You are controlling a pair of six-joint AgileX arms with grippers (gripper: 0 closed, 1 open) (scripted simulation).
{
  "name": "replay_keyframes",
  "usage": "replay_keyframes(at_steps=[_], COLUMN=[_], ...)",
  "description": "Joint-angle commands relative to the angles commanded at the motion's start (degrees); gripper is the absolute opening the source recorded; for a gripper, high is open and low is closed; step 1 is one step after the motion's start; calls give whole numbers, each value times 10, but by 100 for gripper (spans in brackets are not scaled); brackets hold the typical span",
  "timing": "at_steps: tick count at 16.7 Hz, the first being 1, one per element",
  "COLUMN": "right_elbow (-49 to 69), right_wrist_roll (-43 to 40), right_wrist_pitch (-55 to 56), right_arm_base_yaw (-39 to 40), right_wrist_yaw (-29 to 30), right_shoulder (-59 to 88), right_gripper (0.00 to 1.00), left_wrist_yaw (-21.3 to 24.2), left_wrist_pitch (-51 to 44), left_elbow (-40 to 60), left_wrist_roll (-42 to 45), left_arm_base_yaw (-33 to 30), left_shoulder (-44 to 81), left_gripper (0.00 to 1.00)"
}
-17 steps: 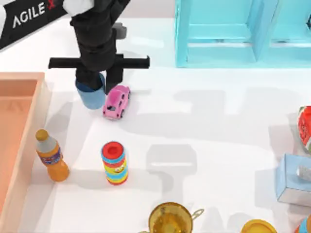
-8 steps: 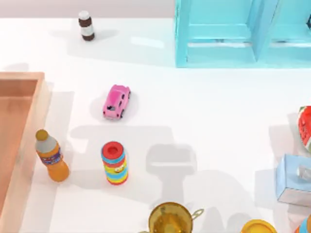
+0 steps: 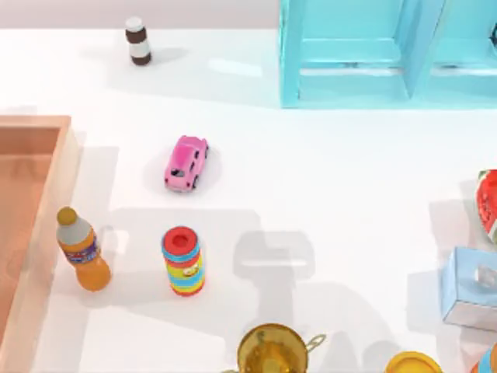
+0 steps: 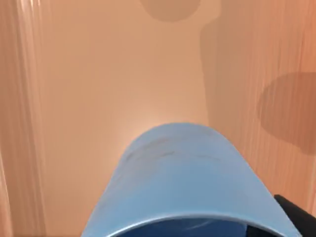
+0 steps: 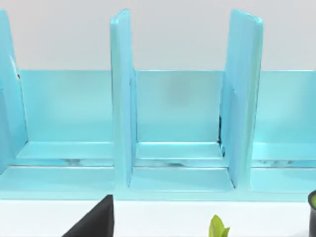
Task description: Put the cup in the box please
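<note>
While the blue cup (image 4: pixel 190 185) hangs above the orange-brown floor of the box (image 4: pixel 89 89), left pincer grips it; right arm faces the turquoise cabinet (image 5: pixel 173 113).

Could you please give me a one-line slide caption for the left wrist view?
Blue cup seen close up from the left wrist, carried above the orange-brown wooden floor of the box.

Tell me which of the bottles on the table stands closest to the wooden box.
The orange juice bottle with the yellow cap: it stands right beside the box's rim. The small brown white-capped bottle stands off toward the table's far edge.
</note>
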Motion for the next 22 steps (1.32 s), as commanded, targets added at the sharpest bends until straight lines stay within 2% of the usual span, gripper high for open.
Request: replay_keyframes(at_steps=[6, 11, 22], right_elbow=[0, 0, 0], right_wrist_roll=[0, 0, 0], right_wrist_pitch=[0, 0, 0], right_arm_base_yaw=[0, 0, 0], right_wrist_yaw=[0, 0, 0], right_shoulder=[0, 0, 0], right_gripper=[100, 100, 100], left_wrist_yaw=[3, 2, 2], left_wrist_pitch=[118, 132, 132], left_elbow=[-102, -115, -115], left_wrist_roll=[14, 16, 16], left_arm_base_yaw=[14, 15, 15], left_shoulder=[15, 18, 18], left_gripper=[0, 0, 83])
